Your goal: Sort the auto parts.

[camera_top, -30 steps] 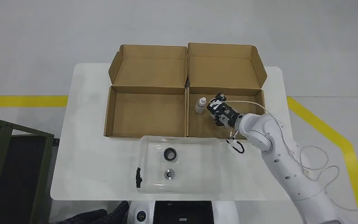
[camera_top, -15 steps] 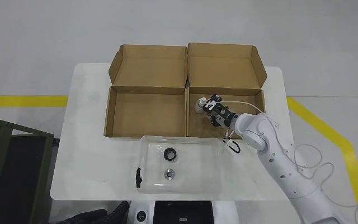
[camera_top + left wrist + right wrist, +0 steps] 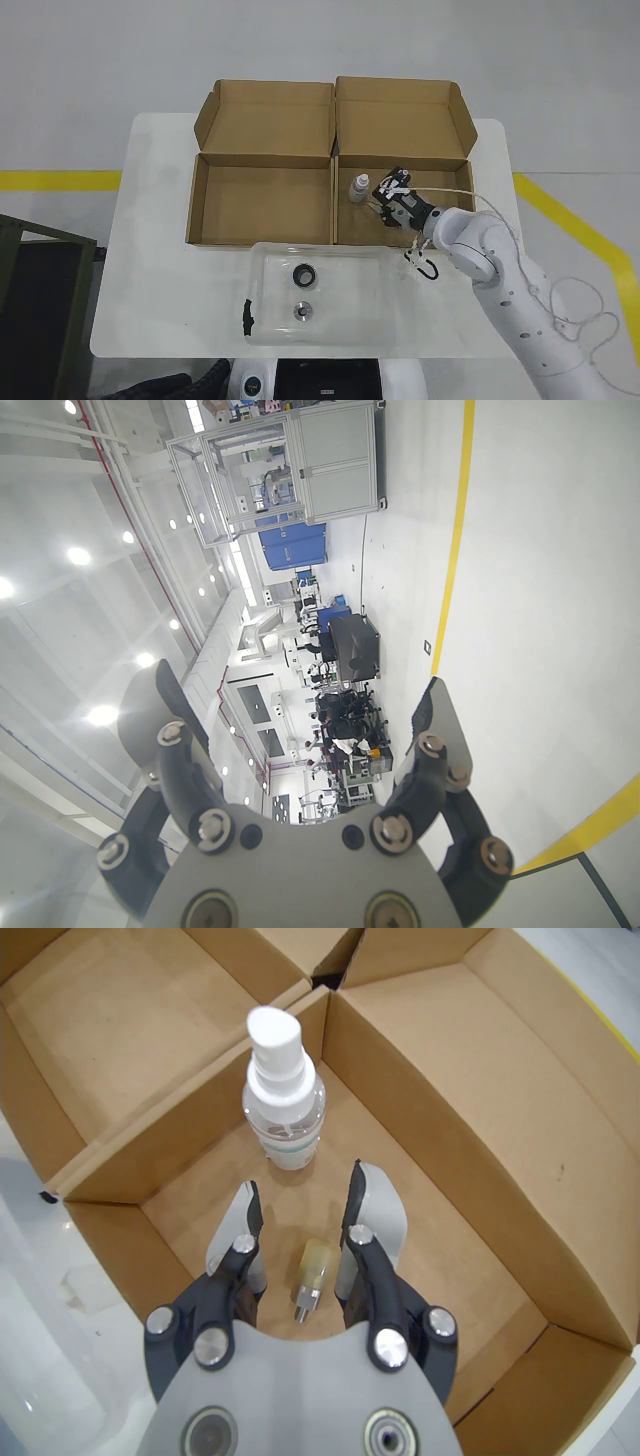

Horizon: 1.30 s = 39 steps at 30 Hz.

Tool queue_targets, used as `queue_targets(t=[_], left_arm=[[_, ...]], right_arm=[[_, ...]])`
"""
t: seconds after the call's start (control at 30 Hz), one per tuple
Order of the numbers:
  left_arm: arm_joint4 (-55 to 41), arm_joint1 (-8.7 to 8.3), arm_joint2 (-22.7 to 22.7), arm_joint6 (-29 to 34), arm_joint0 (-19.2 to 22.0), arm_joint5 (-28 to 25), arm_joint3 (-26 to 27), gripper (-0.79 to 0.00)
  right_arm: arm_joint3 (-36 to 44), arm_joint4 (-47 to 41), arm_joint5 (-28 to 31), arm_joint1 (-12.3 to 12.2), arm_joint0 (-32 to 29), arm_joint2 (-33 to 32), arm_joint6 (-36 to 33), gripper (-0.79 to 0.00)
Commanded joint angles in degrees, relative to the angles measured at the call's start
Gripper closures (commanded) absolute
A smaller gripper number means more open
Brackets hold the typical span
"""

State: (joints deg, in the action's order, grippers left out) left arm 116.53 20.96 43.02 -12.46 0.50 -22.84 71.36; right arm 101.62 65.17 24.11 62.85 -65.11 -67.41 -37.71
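Left tool (image 3: 300,674): fingers spread wide, gripping nothing, directed away from the worktop toward the hall. On the white worktop (image 3: 150,250), the near side carries a clear plastic bin (image 3: 330,246) with a black clip (image 3: 246,317) at its left edge; inside lie a black ring part (image 3: 304,274) and, nearer the robot, a round metal part (image 3: 302,312), the two apart. Behind the bin stand two lidded cardboard boxes side by side and touching. The left box (image 3: 260,205) shows a bare floor. The right box (image 3: 450,1128) contains a clear spray bottle (image 3: 284,1113), upright with a white pump head, in the corner next to the left box. Near it lies a small fitting (image 3: 312,1273) on its side: a translucent yellowish cap on a threaded steel body. Right tool (image 3: 305,1183): released, fingers apart, positioned above the right box; the fitting appears between the two fingers, touched by neither, and the bottle stands just beyond the fingertips.
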Motion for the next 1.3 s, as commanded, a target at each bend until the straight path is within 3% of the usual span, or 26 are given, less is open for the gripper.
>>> queue_targets(t=[0.0,0.3,0.57,0.83,1.27], left_arm=[[0.0,0.00,0.0,0.0,0.0,0.0,0.0,-0.785],[0.0,0.00,0.0,0.0,0.0,0.0,0.0,-0.785],[0.0,0.00,0.0,0.0,0.0,0.0,0.0,-0.785],[0.0,0.00,0.0,0.0,0.0,0.0,0.0,-0.785],[0.0,0.00,0.0,0.0,0.0,0.0,0.0,-0.785]], right_arm=[[2.5,-0.1,0.5,-0.3,-1.9,-1.3,0.7,-0.342],[13.1,0.5,3.7,-1.3,-10.5,-4.5,5.3,-0.363],[17.0,4.6,8.0,-1.5,-14.4,-1.5,10.3,-0.366],[15.7,10.5,11.1,-1.3,-15.3,3.8,14.5,-0.422],[12.4,16.7,10.4,-0.6,-14.8,10.2,16.7,-0.449]])
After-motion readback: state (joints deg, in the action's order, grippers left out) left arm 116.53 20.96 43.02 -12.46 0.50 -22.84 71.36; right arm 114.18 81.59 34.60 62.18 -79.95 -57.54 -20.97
